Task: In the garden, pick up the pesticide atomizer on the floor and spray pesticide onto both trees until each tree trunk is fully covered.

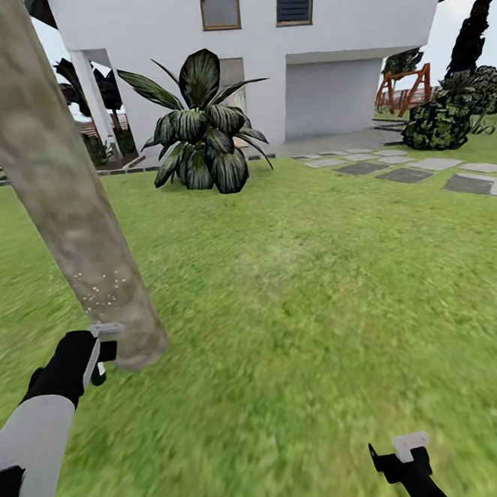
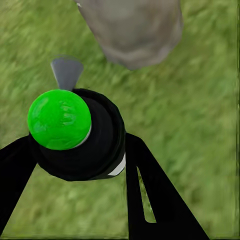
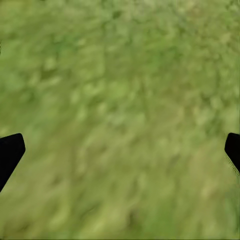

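Observation:
A thick pale tree trunk (image 1: 54,182) rises at the left of the head view, its foot in the grass floor (image 1: 298,297). Fine pale pesticide specks (image 1: 101,286) dot its lower bark. My left gripper (image 1: 100,359) hangs right beside the trunk's base, shut on the pesticide atomizer (image 2: 75,132), a black bottle with a bright green cap and a grey nozzle. In the left wrist view the trunk (image 2: 132,30) lies just beyond the nozzle. My right gripper (image 1: 402,457) stays low at the right, open over bare grass, its fingertips (image 3: 10,150) wide apart.
A white house (image 1: 261,44) stands behind the lawn. A broad-leaved dark plant (image 1: 204,124) grows in front of it. Grey stepping stones (image 1: 422,169), a round bush (image 1: 441,122), a dark conifer (image 1: 474,33) and a red wooden frame (image 1: 408,87) lie at the back right.

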{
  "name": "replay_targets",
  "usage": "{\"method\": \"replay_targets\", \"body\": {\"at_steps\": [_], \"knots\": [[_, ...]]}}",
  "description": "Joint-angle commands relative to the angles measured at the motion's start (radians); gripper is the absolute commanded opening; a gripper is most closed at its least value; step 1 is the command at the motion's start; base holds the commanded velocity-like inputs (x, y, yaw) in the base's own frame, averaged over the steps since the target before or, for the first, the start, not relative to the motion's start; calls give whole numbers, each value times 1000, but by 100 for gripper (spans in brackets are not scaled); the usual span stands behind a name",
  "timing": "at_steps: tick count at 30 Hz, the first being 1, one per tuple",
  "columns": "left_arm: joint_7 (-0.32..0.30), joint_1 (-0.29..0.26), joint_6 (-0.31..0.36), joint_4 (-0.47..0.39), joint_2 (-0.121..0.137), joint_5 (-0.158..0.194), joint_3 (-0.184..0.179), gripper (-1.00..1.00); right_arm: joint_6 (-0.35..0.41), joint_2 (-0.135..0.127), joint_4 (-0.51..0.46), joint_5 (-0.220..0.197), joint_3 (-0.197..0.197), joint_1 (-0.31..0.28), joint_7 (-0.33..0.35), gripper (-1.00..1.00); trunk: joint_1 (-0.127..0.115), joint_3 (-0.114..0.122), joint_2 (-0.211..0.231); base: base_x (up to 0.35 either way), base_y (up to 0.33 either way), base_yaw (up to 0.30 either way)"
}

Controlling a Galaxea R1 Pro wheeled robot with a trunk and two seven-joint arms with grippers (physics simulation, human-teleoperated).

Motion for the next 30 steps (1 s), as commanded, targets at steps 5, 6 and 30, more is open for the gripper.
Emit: {"method": "replay_targets", "body": {"at_steps": [5, 6, 30], "knots": [[27, 2, -3, 11, -14, -8, 4, -100, 0, -1, -1, 0, 0, 0, 0, 100, 0, 0, 0, 1, -209, 223], [34, 16, -5, 19, -13, -8, 5, -100, 0, -1, -1, 0, 0, 0, 0, 100, 0, 0, 0, 0, -35, 43], [82, 96, -133, 125, -29, 13, 36, -100, 0, -6, -1, 0, 1, 0, 0, 100, 0, 0, 0, 177, 55, 70]]}}
